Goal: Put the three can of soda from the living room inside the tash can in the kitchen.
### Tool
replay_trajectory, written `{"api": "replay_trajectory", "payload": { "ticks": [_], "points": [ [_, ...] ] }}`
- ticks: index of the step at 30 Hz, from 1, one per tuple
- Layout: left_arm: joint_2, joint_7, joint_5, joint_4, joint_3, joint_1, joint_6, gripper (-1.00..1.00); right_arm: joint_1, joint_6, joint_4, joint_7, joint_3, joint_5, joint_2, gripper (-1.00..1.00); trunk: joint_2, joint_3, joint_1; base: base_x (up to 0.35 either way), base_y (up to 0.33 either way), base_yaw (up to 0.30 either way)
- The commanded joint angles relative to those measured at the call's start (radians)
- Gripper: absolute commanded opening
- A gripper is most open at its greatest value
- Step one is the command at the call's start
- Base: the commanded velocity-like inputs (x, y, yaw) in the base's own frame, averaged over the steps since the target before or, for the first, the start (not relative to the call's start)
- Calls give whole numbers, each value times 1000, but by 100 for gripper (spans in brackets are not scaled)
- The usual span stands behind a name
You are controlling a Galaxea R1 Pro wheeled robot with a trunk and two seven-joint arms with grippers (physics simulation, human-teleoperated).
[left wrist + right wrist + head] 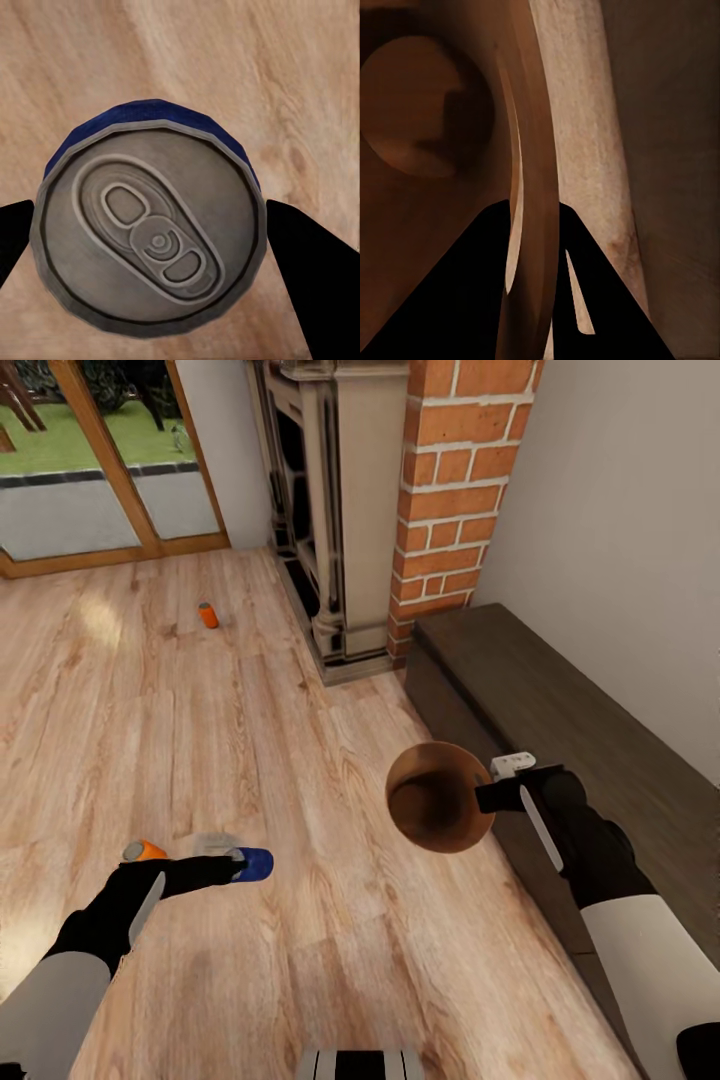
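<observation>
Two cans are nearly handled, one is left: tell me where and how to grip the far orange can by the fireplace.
Grip the far orange can across its round body, mid-length. It seems to stand upright on the wood floor, so come from above with the fingers straddling its width; the curved sides offer two opposed faces, the ends none.

left gripper (240,865) jaws clamped, low; right gripper (487,797) jaws pinched

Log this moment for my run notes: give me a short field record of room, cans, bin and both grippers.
room: living room, brick chimney, wood floor
blue soda can: between left gripper fingers
orange can near left arm: on floor
far orange can: on floor by glass doors
trash can: right gripper pinches its rim, held above floor
</observation>
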Motion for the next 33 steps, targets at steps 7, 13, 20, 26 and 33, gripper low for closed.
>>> {"api": "replay_trajectory", "payload": {
  "ticks": [7,13,20,26,33],
  "points": [
    [77,-321,3,-25,23,-3,85,-100,3,1,46,1,5,-17,5,-100,49,22,-27,0,0,0],
    [114,-472,48,-105,25,-4,165,-100,3,1,61,-15,22,-9,39,-100,91,41,-50,0,0,0],
    [144,-547,126,-196,26,-23,272,-100,3,1,113,-21,62,-5,68,-100,140,63,-77,0,0,0],
    [149,-563,200,-235,25,-113,403,-100,3,1,183,-27,92,-4,105,-100,147,66,-81,0,0,0],
    [110,-561,239,-305,18,-127,452,-100,3,1,217,-39,95,-3,135,-100,147,66,-81,0,0,0]
  ]
}}
